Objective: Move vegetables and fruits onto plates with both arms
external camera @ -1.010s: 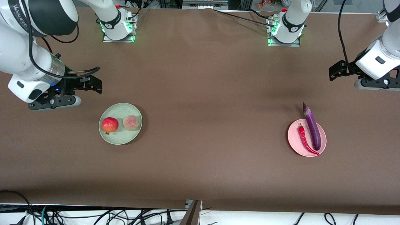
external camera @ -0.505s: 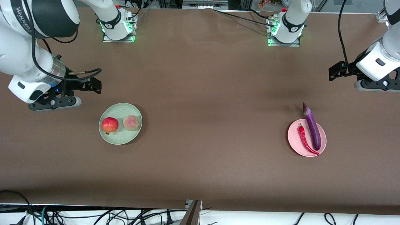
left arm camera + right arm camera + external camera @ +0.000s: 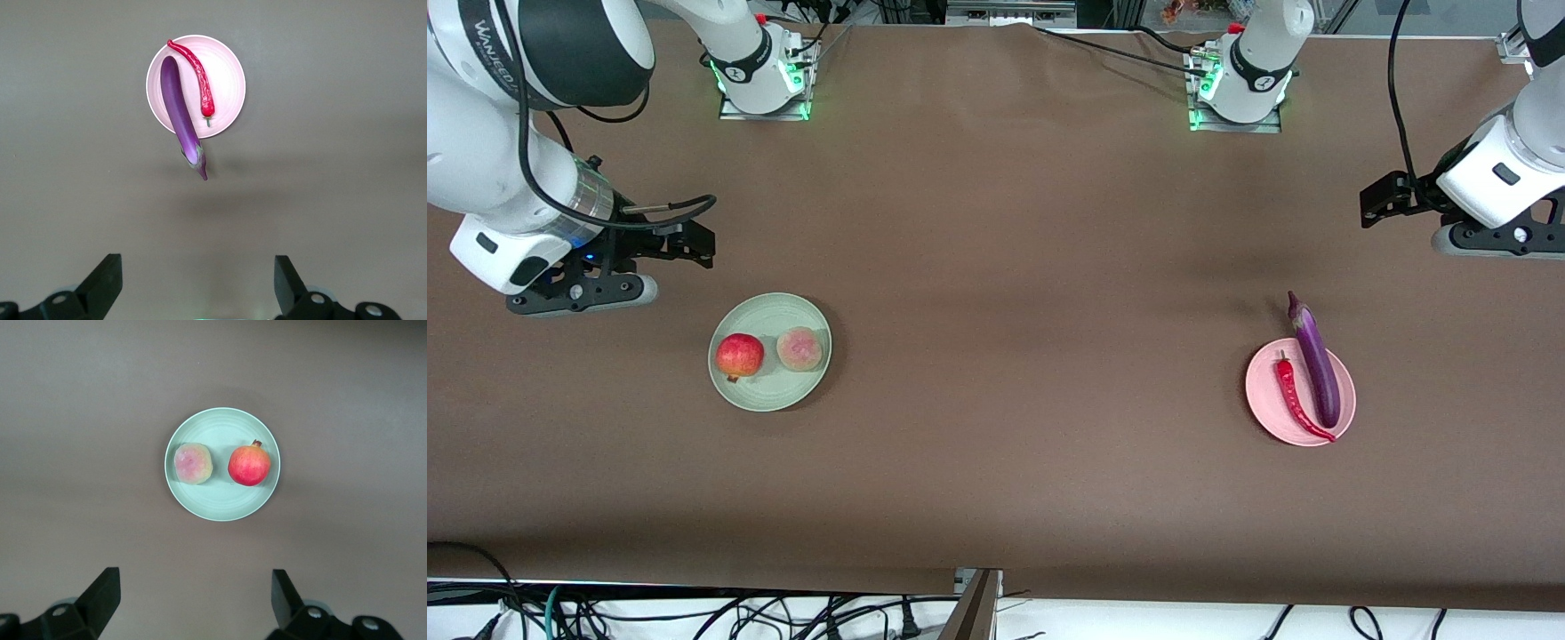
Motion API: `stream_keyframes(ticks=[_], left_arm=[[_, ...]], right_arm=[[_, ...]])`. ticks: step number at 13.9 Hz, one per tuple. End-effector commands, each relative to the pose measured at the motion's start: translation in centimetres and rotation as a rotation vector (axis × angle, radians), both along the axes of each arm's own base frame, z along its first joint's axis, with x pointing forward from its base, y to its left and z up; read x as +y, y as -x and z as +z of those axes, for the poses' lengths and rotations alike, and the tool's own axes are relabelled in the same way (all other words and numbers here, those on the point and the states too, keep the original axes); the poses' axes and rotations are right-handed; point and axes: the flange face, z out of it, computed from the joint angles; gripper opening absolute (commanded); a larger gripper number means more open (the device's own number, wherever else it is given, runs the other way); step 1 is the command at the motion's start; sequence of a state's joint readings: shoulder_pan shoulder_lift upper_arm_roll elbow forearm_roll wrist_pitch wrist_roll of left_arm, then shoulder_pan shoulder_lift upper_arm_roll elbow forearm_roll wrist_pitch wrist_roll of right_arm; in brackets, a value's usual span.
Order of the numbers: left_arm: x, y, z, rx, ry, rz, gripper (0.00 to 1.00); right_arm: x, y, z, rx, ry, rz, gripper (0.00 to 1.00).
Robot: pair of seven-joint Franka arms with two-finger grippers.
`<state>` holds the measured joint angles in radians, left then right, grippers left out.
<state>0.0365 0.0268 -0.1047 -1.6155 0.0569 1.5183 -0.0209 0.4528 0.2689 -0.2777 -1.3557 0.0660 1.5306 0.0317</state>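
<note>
The red pomegranate and the pale peach sit side by side on the pale green plate toward the right arm's end. The purple eggplant and the red chili lie on the pink plate toward the left arm's end; the eggplant's stem end overhangs the rim. My right gripper is open and empty over bare table beside the green plate. My left gripper is open and empty over bare table beside the pink plate.
The brown table cover spreads wide between the two plates. The arm bases stand along the edge farthest from the front camera. Cables hang below the near edge.
Both grippers have stayed almost still. The fruits, vegetables and plates have not moved.
</note>
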Motion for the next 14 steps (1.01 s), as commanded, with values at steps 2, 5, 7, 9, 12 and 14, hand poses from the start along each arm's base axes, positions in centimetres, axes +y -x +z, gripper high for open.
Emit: stream_keyframes(ticks=[2, 5, 7, 9, 12, 14], left_arm=[[-0.8, -0.1, 0.8, 0.000, 0.020, -0.004, 1.00], [-0.7, -0.1, 0.8, 0.000, 0.022, -0.004, 1.00], [-0.4, -0.2, 0.8, 0.000, 0.023, -0.004, 1.00], [-0.2, -0.2, 0.8, 0.000, 0.023, -0.001, 1.00], [-0.6, -0.2, 0.9, -0.003, 0.023, -0.006, 1.00], [-0.5, -0.2, 0.8, -0.001, 0.024, -0.001, 1.00]], right_arm=[[-0.4, 0.3, 1.4, -0.025, 0.008, 0.008, 1.00], [-1.0, -0.1, 1.6, -0.032, -0.012, -0.005, 1.00], [-0.7, -0.1, 2.0, -0.046, -0.004, 0.000, 1.00], [-0.1, 0.3, 2.2, -0.040, -0.005, -0.021, 1.00], [0.3, 1.1, 1.9, 0.006, 0.026, -0.095, 1.00], [-0.3, 2.0, 1.3, 0.053, 0.038, -0.111, 1.00]])
